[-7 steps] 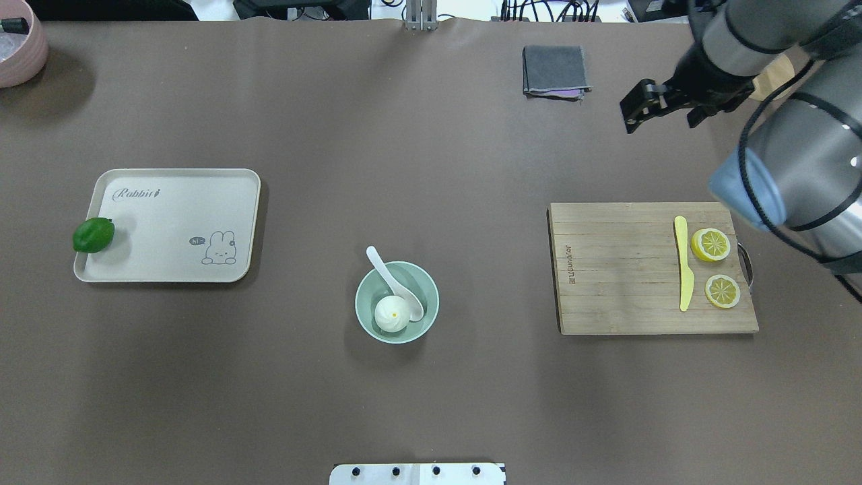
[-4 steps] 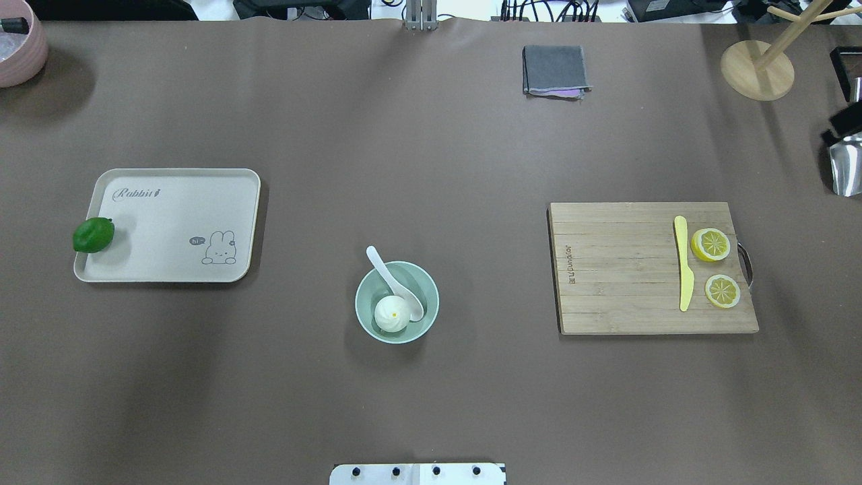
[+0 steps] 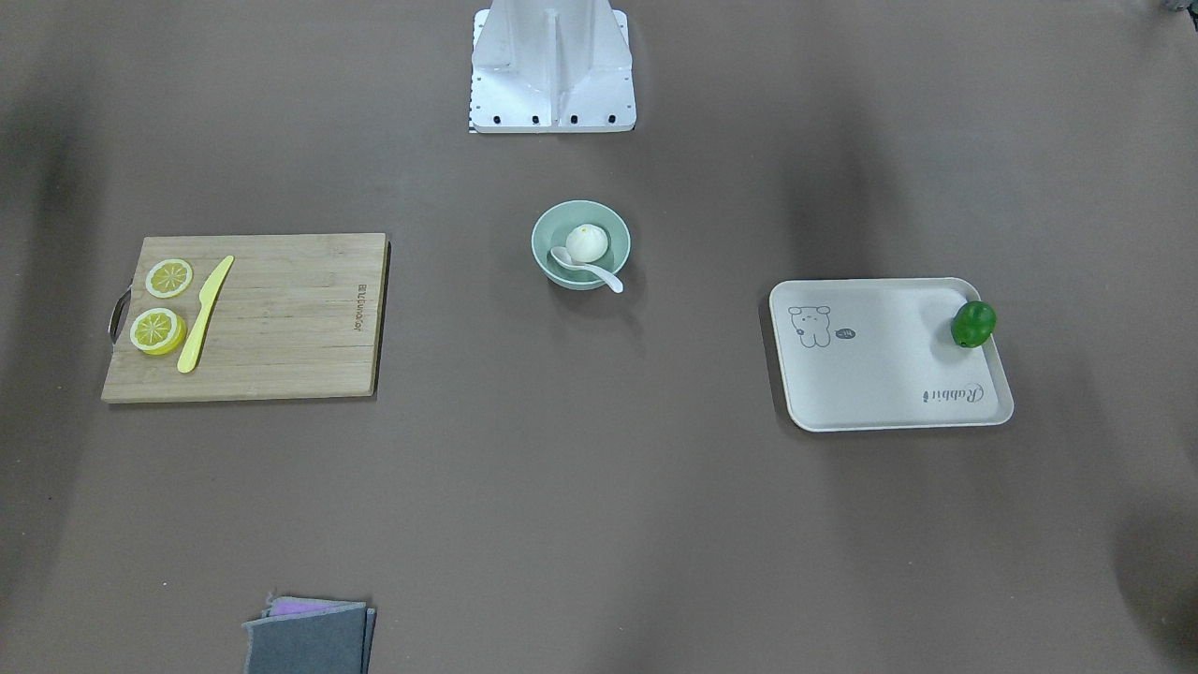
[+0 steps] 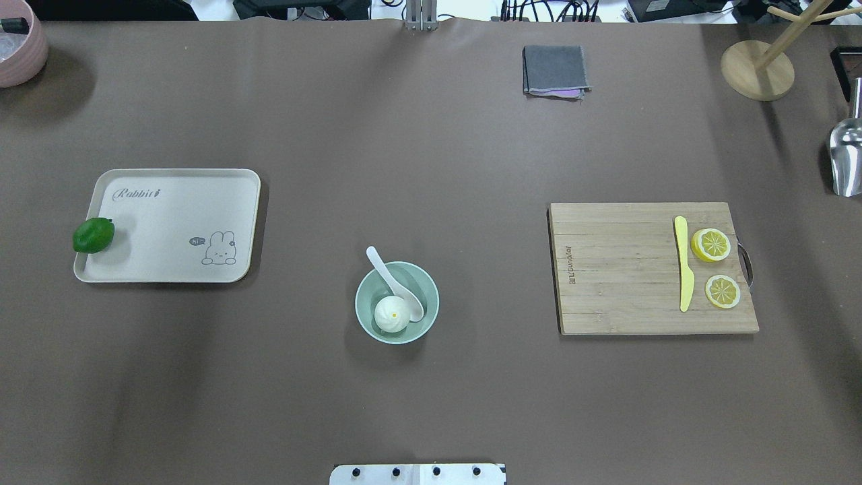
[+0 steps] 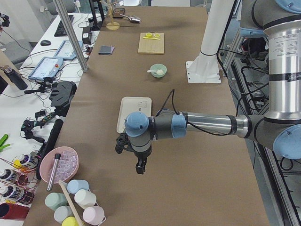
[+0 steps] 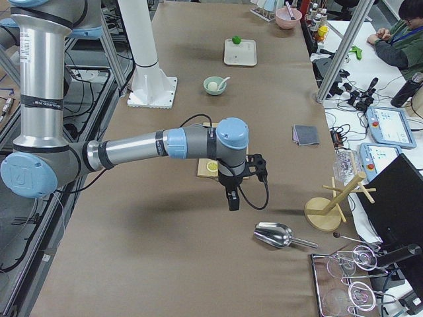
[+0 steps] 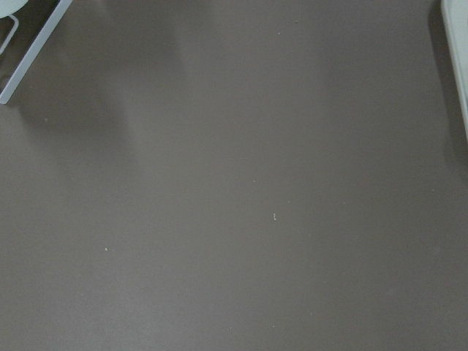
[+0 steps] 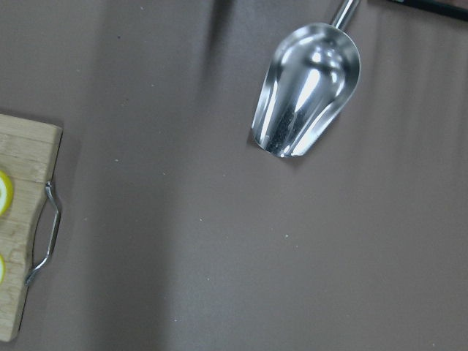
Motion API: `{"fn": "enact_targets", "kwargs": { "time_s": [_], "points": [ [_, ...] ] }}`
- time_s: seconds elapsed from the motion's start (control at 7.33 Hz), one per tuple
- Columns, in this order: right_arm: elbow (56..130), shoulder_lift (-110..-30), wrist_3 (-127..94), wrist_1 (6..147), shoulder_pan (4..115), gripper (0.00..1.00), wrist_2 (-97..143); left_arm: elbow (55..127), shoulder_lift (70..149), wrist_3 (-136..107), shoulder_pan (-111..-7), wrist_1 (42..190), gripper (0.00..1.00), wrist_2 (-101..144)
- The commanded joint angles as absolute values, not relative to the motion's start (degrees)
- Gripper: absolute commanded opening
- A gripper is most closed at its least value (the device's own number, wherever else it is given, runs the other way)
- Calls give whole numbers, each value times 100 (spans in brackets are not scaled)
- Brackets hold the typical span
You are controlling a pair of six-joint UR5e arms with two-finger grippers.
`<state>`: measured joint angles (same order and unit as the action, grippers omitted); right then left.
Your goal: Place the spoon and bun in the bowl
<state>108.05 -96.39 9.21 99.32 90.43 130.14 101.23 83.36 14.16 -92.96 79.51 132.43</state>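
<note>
The mint-green bowl [image 4: 431,296] stands at the table's middle, toward the robot's side. The white bun [image 4: 392,314] lies inside it. The white spoon [image 4: 387,273] has its scoop in the bowl beside the bun, and its handle sticks out over the rim. They also show in the front view: bowl [image 3: 543,245], bun [image 3: 587,243], spoon [image 3: 591,272]. My left gripper [image 5: 140,167] hangs over bare table just beyond the tray, seen only in the exterior left view. My right gripper [image 6: 232,200] hangs past the cutting board, seen only in the exterior right view. I cannot tell whether either is open or shut.
A cream tray [image 4: 175,222] with a green lime [image 4: 93,234] is on the left. A wooden cutting board [image 4: 619,269] with a yellow knife [image 4: 683,263] and lemon slices [image 4: 711,244] is on the right. A grey cloth [image 4: 555,70], a metal scoop [image 4: 846,162] and a wooden stand [image 4: 757,69] lie farther back.
My right arm has swung out of the overhead view to the right, uncovering the wooden stand and the metal scoop. The bowl, bun and spoon have not moved.
</note>
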Motion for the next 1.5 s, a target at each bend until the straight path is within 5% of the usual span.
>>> {"fn": "enact_targets", "kwargs": {
  "time_s": [0.0, 1.36],
  "points": [
    [10766, -9835, 949, 9888, 9088, 100, 12982, 10273, 8341, 1002, -9290, 7928, 98, 13219],
    [10459, -10222, 1019, 9826, 9079, 100, 13218, 10327, 8156, 1028, -9264, 8209, 98, 13210]
  ]
}}
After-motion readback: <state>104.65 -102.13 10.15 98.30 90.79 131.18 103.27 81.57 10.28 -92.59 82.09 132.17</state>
